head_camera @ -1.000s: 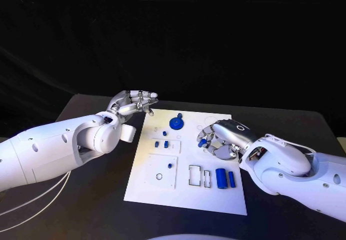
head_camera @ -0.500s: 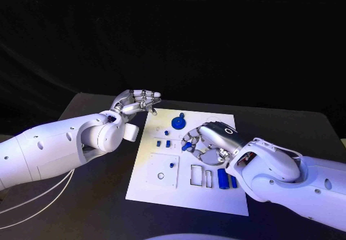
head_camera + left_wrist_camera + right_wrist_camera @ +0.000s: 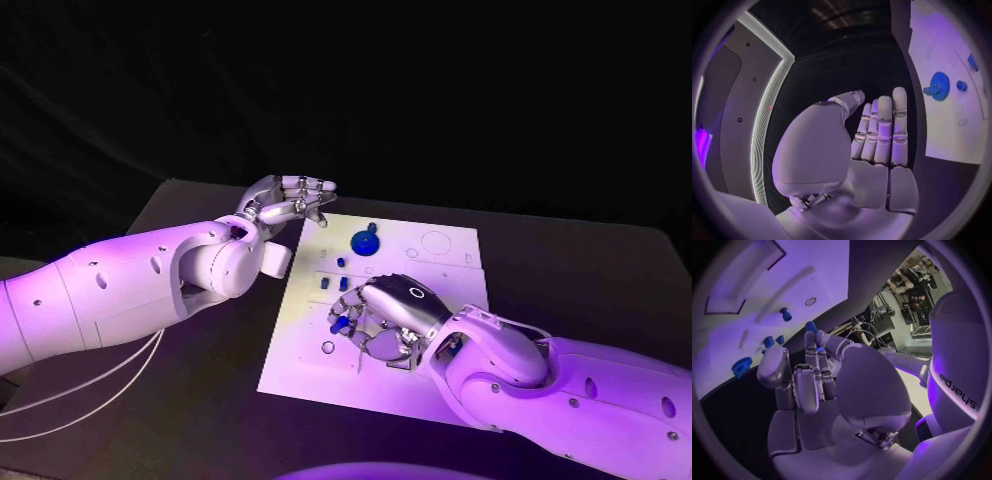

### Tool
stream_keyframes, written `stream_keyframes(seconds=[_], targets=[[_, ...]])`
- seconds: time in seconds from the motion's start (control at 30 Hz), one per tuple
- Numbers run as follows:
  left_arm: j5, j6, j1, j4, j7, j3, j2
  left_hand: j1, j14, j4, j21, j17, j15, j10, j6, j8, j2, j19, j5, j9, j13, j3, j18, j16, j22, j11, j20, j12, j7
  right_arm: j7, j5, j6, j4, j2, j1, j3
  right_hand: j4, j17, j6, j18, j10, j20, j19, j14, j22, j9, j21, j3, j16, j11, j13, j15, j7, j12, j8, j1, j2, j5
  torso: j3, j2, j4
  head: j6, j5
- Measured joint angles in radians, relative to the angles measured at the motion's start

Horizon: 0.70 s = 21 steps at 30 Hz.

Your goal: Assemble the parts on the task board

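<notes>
The white task board [image 3: 307, 366] lies in the middle of the black table. My right hand [image 3: 382, 320] hovers over the board's middle and pinches a small blue part [image 3: 339, 325] at its fingertips; the same part [image 3: 811, 326] shows in the right wrist view. Below it the board [image 3: 804, 270] carries a blue peg [image 3: 786, 315], a round hole [image 3: 811, 301] and a rectangular recess [image 3: 742, 285]. A round blue part [image 3: 365, 241] stands near the far edge. My left hand [image 3: 296, 200] stays by the board's far left corner, fingers [image 3: 882, 130] stretched out and holding nothing.
Small blue parts [image 3: 329, 285] stand in the board's left middle. My right arm [image 3: 548, 385] covers the board's near right part. The left arm [image 3: 130, 290] lies over the table left of the board. In the left wrist view the round blue part [image 3: 939, 85] sits on the board [image 3: 945, 125].
My right hand has carried the small blue part leftward and nearer across the board, from its right side to its middle. The left hand has hardly moved.
</notes>
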State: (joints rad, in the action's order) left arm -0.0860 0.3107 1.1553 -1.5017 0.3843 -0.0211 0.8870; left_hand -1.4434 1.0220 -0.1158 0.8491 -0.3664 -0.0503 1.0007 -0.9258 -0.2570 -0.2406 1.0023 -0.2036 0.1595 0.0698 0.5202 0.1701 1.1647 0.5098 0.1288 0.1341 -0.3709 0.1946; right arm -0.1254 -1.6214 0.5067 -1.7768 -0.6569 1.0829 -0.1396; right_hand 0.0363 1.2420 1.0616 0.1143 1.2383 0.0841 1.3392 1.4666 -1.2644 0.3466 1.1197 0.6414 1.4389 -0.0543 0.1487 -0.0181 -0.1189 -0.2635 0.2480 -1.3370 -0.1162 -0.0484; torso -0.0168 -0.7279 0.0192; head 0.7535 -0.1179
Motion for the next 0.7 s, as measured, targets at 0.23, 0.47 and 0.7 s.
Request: stream_keyframes(seconds=[0.23, 0.47, 0.7], targets=[[0.000, -0.001, 0.000, 0.003, 0.000, 0.000, -0.005, 0.000, 0.000, 0.000, 0.000, 0.000, 0.000, 0.000, 0.000, 0.000, 0.000, 0.000, 0.000, 0.000, 0.000, 0.000, 0.000, 0.000, 0.000, 0.000, 0.000, 0.000, 0.000, 0.016, 0.002, -0.007, 0.042, 0.040, -0.031, -0.004, 0.002, -0.002, 0.000, 0.000, 0.000, 0.000, 0.000, 0.000, 0.002, 0.000, -0.004, 0.004, 0.000, 0.000, 0.000, 0.000, 0.000, 0.000, 0.000, 0.002, -0.002, 0.001, 0.0011, 0.000, -0.0001, 0.008, -0.012], [0.000, -0.001, 0.000, 0.004, 0.000, 0.000, -0.007, 0.000, 0.000, 0.000, 0.000, 0.000, 0.000, 0.000, 0.000, 0.000, 0.000, 0.000, 0.000, 0.000, 0.001, 0.000, 0.000, 0.000, 0.000, 0.000, 0.000, 0.000, 0.000, 0.023, 0.002, -0.018, 0.069, 0.058, -0.045, -0.007, 0.002, -0.003, 0.000, 0.000, -0.002, 0.000, 0.000, 0.000, 0.002, 0.000, -0.004, 0.006, 0.000, -0.002, 0.000, 0.000, 0.000, -0.001, 0.000, 0.003, -0.003, 0.001, 0.0011, -0.001, -0.0007, 0.014, -0.022], [0.000, -0.002, 0.000, 0.005, 0.000, 0.000, -0.007, 0.000, 0.000, 0.000, 0.000, 0.000, 0.000, 0.000, 0.000, 0.000, 0.000, 0.000, 0.000, 0.000, 0.001, 0.000, 0.000, 0.000, 0.000, 0.000, 0.000, 0.000, 0.000, 0.024, 0.000, -0.030, 0.083, 0.066, -0.051, -0.008, 0.002, -0.003, -0.003, 0.000, -0.002, 0.000, 0.000, 0.000, 0.003, 0.000, -0.004, 0.006, 0.000, -0.002, 0.000, 0.000, -0.003, 0.003, 0.000, 0.003, -0.003, 0.003, 0.0010, -0.001, -0.0009, 0.018, -0.026]])
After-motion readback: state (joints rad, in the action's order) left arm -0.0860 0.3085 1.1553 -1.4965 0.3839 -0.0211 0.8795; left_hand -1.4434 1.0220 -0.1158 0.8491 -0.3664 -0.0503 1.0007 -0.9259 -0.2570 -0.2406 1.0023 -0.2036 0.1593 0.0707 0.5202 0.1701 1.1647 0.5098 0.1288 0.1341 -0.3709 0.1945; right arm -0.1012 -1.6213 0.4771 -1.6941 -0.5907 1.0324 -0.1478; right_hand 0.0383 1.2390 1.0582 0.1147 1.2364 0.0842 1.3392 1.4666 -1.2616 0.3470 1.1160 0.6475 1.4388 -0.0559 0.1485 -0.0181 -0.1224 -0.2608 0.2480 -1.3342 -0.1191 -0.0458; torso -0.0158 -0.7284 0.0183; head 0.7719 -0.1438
